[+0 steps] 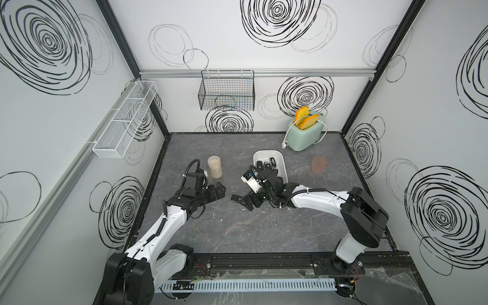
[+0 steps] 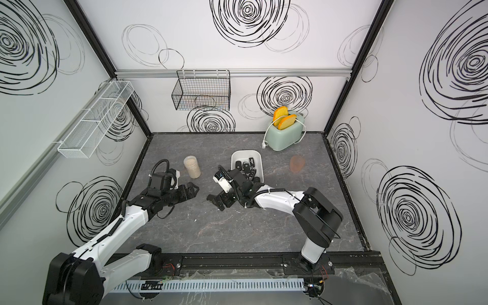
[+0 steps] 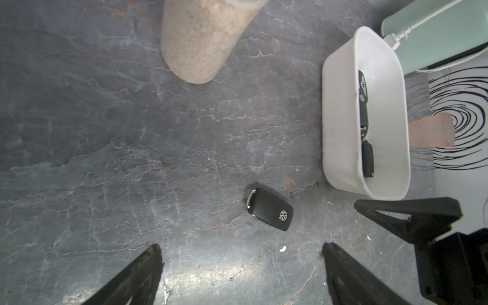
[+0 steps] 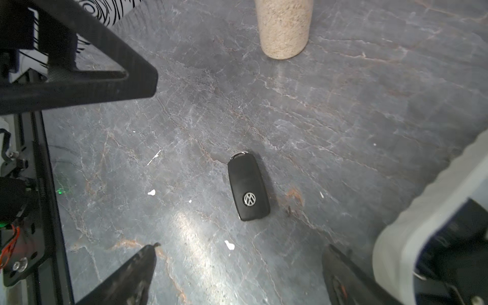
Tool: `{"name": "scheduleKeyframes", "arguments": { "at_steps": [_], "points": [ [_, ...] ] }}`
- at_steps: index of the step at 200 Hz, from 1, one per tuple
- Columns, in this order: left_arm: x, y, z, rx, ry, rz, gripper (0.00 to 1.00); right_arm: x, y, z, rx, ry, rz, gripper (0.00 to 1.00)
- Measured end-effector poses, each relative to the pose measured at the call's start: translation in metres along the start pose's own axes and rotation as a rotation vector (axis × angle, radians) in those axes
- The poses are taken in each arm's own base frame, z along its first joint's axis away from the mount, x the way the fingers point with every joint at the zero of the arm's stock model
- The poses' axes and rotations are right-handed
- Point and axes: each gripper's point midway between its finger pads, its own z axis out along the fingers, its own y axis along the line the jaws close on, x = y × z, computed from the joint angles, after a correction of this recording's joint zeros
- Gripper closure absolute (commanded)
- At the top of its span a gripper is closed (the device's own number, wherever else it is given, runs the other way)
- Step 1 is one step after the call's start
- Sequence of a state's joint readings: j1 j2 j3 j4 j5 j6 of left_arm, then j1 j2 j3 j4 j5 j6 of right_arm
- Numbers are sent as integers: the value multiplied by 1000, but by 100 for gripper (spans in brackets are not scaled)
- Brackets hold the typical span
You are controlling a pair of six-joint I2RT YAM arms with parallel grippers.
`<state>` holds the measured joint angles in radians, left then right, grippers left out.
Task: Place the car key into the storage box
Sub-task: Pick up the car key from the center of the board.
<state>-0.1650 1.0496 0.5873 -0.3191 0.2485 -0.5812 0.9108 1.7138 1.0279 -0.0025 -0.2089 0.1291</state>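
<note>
Black flip-type car key with a silver VW badge is found lying flat on the dark grey marbled tabletop, outside the white smooth plastic storage box, in the gap between the 2 tools; it cannot be made out in the top views. Left gripper is spread wide with nothing between the jaws; right gripper is likewise spread and empty. Key is seen just ahead of both; for the right gripper it is nearly centred, long axis running along the approach line, so the jaws would close across the narrow width; for the left gripper the axis is skewed and the key sits off toward 1 finger. Metal ring end is pointed toward the clear cylindrical jar of beige sand, badge end toward the right gripper. Right arm is judged better placed; the box, already holding several black fobs, is close by that arm.
</note>
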Motion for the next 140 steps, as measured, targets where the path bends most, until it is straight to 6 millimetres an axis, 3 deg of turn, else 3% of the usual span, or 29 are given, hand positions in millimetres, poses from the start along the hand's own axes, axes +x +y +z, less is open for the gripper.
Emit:
{"name": "scheduleKeyframes", "arguments": {
  "at_steps": [60,100,140],
  "points": [
    [-1,31,-1,-6,-4,-110,2,-3,-5,49,19,83,-71,7],
    [-7,30,-3,23,-18,-124,2,6,-9,73,35,148,-111,21],
    [-7,30,-2,39,-18,-127,2,16,-10,81,54,197,-148,33]
  ]
}}
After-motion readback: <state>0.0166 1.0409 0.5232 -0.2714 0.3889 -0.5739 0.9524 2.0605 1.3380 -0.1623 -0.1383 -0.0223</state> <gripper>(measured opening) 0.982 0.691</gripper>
